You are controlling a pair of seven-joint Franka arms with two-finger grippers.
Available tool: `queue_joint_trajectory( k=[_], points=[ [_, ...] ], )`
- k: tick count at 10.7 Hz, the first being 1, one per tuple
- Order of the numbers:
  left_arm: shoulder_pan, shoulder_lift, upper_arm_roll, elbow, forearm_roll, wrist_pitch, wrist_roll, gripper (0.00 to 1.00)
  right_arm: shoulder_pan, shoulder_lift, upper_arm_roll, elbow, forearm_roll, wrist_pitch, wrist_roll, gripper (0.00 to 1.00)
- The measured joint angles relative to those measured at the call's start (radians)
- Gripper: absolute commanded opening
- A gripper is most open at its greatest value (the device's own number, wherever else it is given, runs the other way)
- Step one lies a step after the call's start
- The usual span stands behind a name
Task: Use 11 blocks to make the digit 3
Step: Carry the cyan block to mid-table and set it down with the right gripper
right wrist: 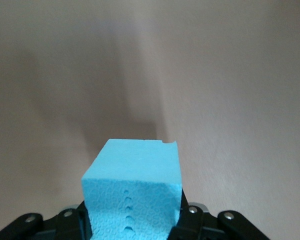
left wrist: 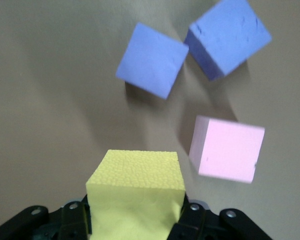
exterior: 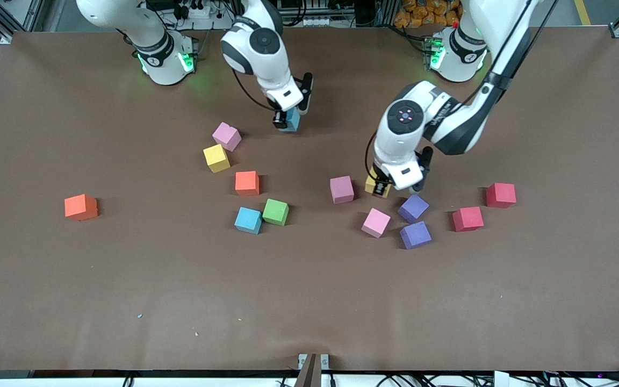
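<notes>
My left gripper point(exterior: 380, 188) is shut on a yellow block point(left wrist: 135, 192), well above the table beside a pink block point(exterior: 342, 189). In the left wrist view two purple blocks point(left wrist: 151, 59) point(left wrist: 227, 37) and a pink block point(left wrist: 227, 148) lie just ahead of it. My right gripper point(exterior: 288, 120) is shut on a blue block point(right wrist: 132, 192) over bare table close to the arms' bases. The other blocks lie scattered: pink point(exterior: 227, 136), yellow point(exterior: 216, 158), orange point(exterior: 247, 183), blue point(exterior: 248, 220), green point(exterior: 275, 212). No digit 3 is in view.
Two red blocks point(exterior: 468, 219) point(exterior: 501, 194) lie toward the left arm's end. A lone orange block point(exterior: 80, 207) sits toward the right arm's end. The brown table point(exterior: 309, 301) is bare nearer the front camera.
</notes>
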Motion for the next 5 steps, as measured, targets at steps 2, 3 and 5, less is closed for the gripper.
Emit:
queue_joint_trajectory(
  k=[2, 3, 5],
  points=[
    [0.044, -0.013, -0.013, -0.018, -0.056, 0.0, 0.0, 0.0, 0.015, 0.056, 0.0, 0.096, 0.0, -0.011, 0.012, 0.0],
    [0.059, -0.02, -0.025, -0.028, -0.078, 0.0, 0.0, 0.0, 0.027, 0.094, -0.001, 0.164, -0.002, -0.057, 0.043, 0.0],
    [0.065, -0.031, -0.04, -0.055, -0.095, 0.004, -0.001, 0.0, 0.055, 0.169, -0.001, 0.32, -0.045, -0.194, 0.122, 0.0]
  ],
)
